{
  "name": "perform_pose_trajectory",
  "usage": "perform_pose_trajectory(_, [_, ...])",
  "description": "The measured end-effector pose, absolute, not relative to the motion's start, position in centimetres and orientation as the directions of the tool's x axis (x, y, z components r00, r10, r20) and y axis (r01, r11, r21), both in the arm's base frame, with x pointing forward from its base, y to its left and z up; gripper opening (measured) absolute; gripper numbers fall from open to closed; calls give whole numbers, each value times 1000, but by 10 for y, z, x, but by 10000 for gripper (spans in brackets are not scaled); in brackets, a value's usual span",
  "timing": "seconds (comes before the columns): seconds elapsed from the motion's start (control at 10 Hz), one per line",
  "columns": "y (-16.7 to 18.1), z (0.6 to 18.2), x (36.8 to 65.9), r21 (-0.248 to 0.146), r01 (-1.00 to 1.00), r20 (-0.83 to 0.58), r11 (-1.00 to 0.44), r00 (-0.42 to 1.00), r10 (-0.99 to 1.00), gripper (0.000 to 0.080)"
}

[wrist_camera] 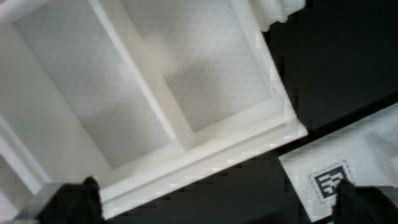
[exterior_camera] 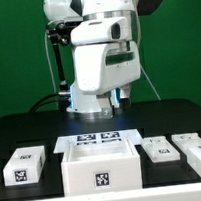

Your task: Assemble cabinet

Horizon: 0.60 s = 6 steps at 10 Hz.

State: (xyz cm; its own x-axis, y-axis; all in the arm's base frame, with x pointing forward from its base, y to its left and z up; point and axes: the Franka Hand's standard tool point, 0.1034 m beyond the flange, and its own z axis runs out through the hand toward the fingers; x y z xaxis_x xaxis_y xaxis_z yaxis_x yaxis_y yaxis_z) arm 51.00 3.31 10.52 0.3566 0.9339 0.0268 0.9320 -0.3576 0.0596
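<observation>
white cabinet (exterior_camera: 101,172) at the front middle of the desk (exterior_camera: 31,131), one tag on its near face. seen close in the wrist view: hollow inside, split by a divider (wrist_camera: 151,85). just behind it, flat on the desk, the marker board (exterior_camera: 98,141). to the exterior view's left, a tagged white block (exterior_camera: 25,165), apart from the cabinet. to the exterior view's right, flat white panels (exterior_camera: 159,149) side by side. matte black desk, plain green wall (exterior_camera: 9,58) behind. white arm (exterior_camera: 98,48) upright beyond the board, pincer (exterior_camera: 93,109) pointing down. it is spread.
</observation>
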Motion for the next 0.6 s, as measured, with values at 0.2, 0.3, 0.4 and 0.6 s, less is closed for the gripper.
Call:
perform_pose_trajectory(0.2, [24, 93, 494, 51, 972, 18, -231, 230, 973, 650])
perform_pose_trajectory(0.3, [22, 91, 495, 74, 986, 20, -150, 149, 989, 650])
perform_pose_trajectory(0.4, [18, 91, 495, 75, 992, 15, -97, 96, 995, 650])
perform_pose_trajectory(0.6, [17, 90, 495, 74, 997, 5, -19, 19, 1000, 650])
